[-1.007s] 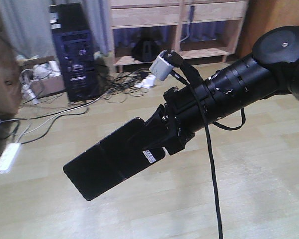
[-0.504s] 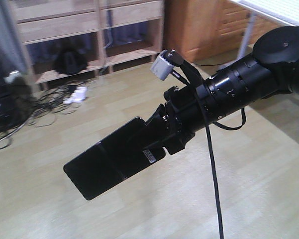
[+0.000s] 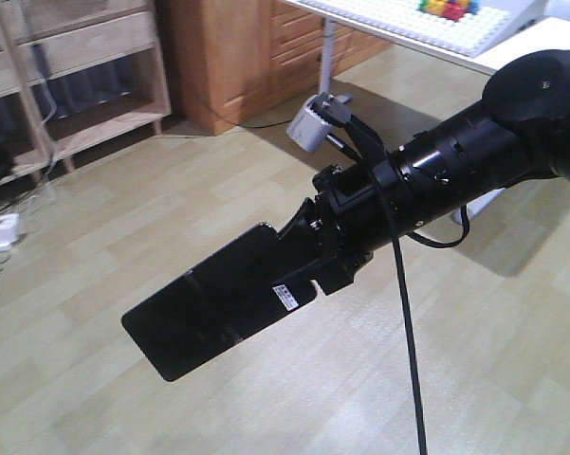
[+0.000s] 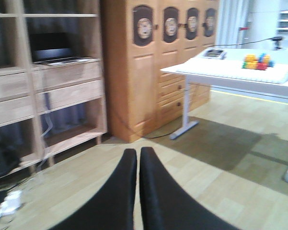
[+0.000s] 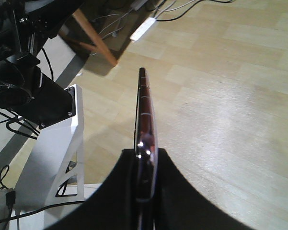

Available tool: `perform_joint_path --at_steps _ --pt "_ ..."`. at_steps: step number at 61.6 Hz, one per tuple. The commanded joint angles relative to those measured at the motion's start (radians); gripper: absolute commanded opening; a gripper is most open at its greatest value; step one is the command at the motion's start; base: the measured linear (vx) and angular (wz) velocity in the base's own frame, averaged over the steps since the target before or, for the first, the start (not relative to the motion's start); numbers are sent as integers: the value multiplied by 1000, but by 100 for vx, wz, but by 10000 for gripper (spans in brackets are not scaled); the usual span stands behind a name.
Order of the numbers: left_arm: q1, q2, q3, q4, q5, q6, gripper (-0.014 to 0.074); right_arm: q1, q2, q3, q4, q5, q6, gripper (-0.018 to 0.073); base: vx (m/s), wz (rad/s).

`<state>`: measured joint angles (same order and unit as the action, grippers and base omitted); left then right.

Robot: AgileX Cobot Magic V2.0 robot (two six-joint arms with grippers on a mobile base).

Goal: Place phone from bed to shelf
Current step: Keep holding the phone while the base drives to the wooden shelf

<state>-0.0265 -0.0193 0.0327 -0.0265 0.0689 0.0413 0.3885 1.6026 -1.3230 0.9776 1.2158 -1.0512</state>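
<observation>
The phone (image 3: 218,303), a glossy black slab with a small white sticker, hangs over the wood floor in the middle of the front view, tilted down to the left. My right gripper (image 3: 299,261) is shut on its upper end. In the right wrist view the phone (image 5: 144,110) shows edge-on with a pinkish rim, clamped between the black fingers of the right gripper (image 5: 144,153). My left gripper (image 4: 138,153) is shut with nothing in it. The light-wood shelf (image 3: 85,43) stands at the far left, and the shelf (image 4: 62,72) also fills the left of the left wrist view. The bed is out of view.
An orange-brown wooden cabinet (image 4: 153,72) stands right of the shelf. A white table (image 4: 239,72) with coloured blocks (image 4: 258,61) is at the right. A laptop (image 4: 52,48) sits on the shelf. Cables (image 3: 0,237) lie by the shelf's foot. A power strip (image 5: 141,31) lies on the floor.
The whole view has swung to the right: the shelf slid to the left edge, and the cabinet and white table came into view. The phone stays held the same way.
</observation>
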Motion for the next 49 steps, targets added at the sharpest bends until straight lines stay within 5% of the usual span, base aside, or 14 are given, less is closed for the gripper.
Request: perform_joint_path --at_steps 1,49 --pt "2 -8 -24 -11 -75 -9 1 -2 -44 -24 81 71 -3 -2 22 -41" --pt "2 -8 -24 -11 -75 -9 1 -2 -44 -24 81 71 -3 -2 30 -19"
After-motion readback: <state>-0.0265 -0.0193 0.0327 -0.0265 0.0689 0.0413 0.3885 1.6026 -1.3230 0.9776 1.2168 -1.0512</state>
